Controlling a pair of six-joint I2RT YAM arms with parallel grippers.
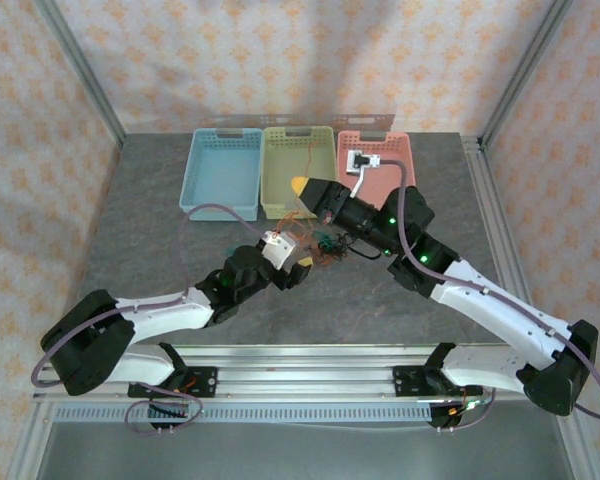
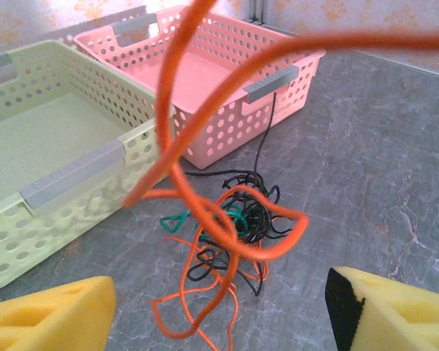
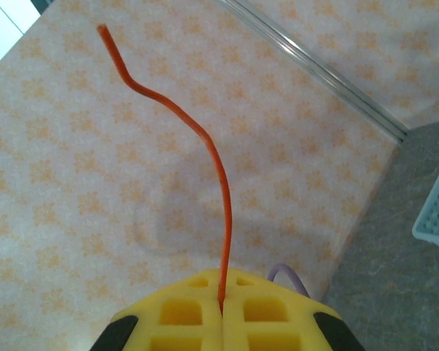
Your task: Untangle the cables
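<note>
Currently right pincer (image 3: 222, 311) clamped on orange cable (image 3: 218, 183), strand sticking out past its tips. Left pincer (image 2: 219, 311) apart, tangled cables (image 2: 241, 216) on desk (image 2: 373, 168) just ahead of it.

blocked: baskets (image 1: 280, 165) behind cables (image 1: 325, 243) | free: bare table (image 1: 150, 230) far left, far right

Bright, even light; soft shadows; nearest orange cable (image 2: 162, 80) blurred.
</note>
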